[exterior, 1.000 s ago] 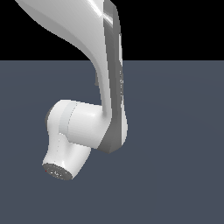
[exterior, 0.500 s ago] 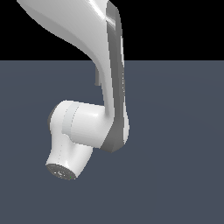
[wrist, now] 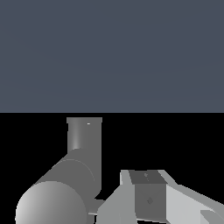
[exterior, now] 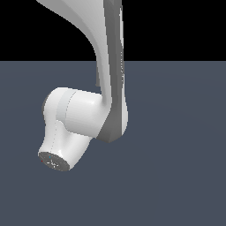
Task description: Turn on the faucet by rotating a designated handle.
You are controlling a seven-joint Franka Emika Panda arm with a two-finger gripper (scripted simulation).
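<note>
The faucet [wrist: 81, 168] sits right beside the gripper [wrist: 148, 199], I cannot tell if its fingers are wide or closed, and the handle is hidden, so the arm [exterior: 110, 88] should find it first, then push slowly.

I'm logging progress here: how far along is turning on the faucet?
Done: the arm is close to the faucet, whose grey tubes take up the lower left of the wrist view. In hand: the gripper sits right beside them, but I cannot pick out the handle or confirm any contact. Left: rotating the handle; nothing shows it turned yet.
</note>
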